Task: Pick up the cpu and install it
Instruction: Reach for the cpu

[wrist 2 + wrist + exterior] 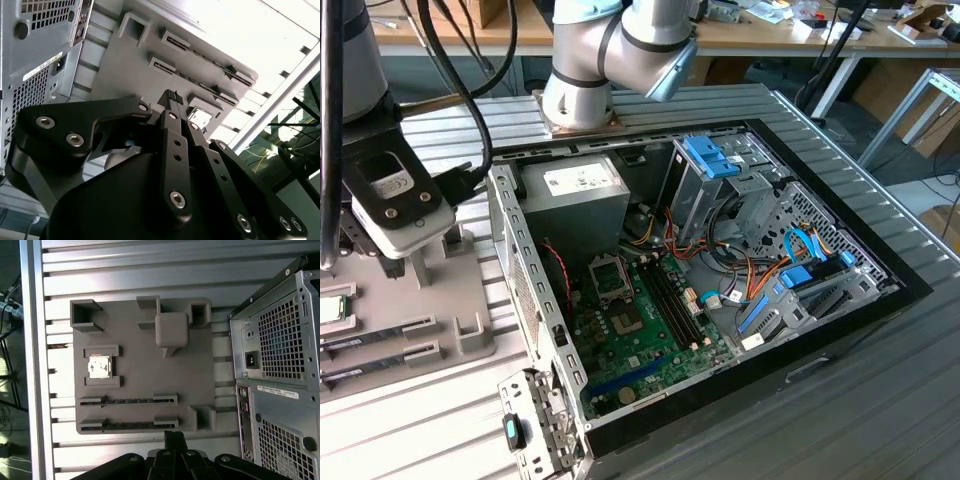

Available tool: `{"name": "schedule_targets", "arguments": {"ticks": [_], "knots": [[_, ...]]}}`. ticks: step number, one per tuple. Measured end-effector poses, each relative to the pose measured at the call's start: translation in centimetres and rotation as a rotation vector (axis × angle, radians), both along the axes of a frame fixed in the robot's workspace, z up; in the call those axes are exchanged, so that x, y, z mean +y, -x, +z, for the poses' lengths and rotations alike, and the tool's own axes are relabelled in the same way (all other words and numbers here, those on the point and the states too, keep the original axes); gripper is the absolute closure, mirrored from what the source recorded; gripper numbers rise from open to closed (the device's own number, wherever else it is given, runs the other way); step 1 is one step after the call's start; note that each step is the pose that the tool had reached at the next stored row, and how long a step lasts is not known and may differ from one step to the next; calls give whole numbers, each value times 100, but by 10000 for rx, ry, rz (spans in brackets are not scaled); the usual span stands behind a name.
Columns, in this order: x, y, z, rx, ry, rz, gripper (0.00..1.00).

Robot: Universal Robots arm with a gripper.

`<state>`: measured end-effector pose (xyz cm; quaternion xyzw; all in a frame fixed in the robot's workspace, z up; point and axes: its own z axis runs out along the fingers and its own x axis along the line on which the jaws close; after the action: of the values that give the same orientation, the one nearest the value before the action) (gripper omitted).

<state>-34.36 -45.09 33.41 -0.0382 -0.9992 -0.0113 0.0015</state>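
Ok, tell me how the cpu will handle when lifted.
The cpu is a thin flat square, so probably stiff and light, unlikely to roll. Its shiny metal top may be slippery. Raised walls of the grey holder frame it, so pushing sideways likely won't move it.

The cpu point(98, 366) shows a silvery-grey top, and in the exterior view a thin green rim. Its tray point(145, 375) is matte grey, with dark memory sticks point(127, 401) in it, on a worktop point(125, 270) of ribbed pale silver slats. The tool point(171, 97) is black with steel screw heads. At three o'clock of the tray in the exterior view, the case point(910, 285) has a black rim and silver perforated walls; inside are a green board point(640, 345), blue latches point(713, 158), orange wires point(757, 283) and a red wire point(558, 268)
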Motion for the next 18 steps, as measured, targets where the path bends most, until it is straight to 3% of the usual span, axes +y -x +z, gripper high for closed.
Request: {"name": "schedule_targets", "arguments": {"ticks": [1, 2, 5, 7, 8, 12, 14, 17, 18], "knots": [[22, 9, -8, 1, 1, 2, 89], [75, 63, -31, -2, -1, -1, 89], [132, 217, -64, -2, -6, 0, 89], [217, 302, -108, -1, -15, 1, 89], [259, 337, -131, -1, -15, -1, 89], [347, 417, -188, -1, -17, 1, 89], [441, 491, -261, -1, -17, -1, 76], [527, 571, -336, -2, -17, -1, 58], [560, 612, -368, -1, -16, -1, 46]]}}
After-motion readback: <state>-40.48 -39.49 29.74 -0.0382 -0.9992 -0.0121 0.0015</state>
